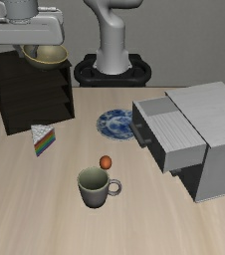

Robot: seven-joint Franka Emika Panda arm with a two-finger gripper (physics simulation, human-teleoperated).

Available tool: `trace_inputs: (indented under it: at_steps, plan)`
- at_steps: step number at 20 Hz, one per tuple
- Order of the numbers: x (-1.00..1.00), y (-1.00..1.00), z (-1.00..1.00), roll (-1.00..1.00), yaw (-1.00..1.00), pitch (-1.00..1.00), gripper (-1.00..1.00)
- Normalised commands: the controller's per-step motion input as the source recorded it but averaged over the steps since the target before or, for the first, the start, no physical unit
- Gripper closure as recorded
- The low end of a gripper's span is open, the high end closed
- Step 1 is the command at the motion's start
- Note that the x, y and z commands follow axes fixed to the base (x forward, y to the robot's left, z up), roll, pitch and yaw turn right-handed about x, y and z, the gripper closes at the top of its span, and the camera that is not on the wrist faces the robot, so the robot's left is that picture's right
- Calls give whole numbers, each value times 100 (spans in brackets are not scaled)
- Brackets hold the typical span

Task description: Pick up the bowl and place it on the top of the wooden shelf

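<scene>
Right now the pincer hangs at the far side of the exterior view's left, directly over the dark wooden shelf. The tan bowl sits immediately beneath it, tilted, above the far right part of the shelf's top. The pincer is clamped on the bowl, but I cannot tell whether the bowl's foot already touches the top board.

The step in hand is still the lift and carry, going higher before the set-down. To set it down well, the bowl should be levelled first, since a tilted bowl lowered onto a flat board may rock or slide. It also seems to lie close to the shelf's right edge, so a small shift toward the middle of the top would give more margin. Descent should be slow and straight, with release only once the base bears fully on the board, then a straight rise. The rainbow cake slice on the counter below stays out of the way.
</scene>
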Motion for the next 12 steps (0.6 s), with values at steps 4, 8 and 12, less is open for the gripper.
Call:
trace_inputs:
  at_steps: [4, 8, 12]
  plan:
    - [-100, 0, 0, 0, 0, 0, 100]
    - [-100, 0, 0, 0, 0, 0, 100]
    - [-50, -50, 0, 0, 0, 0, 100]
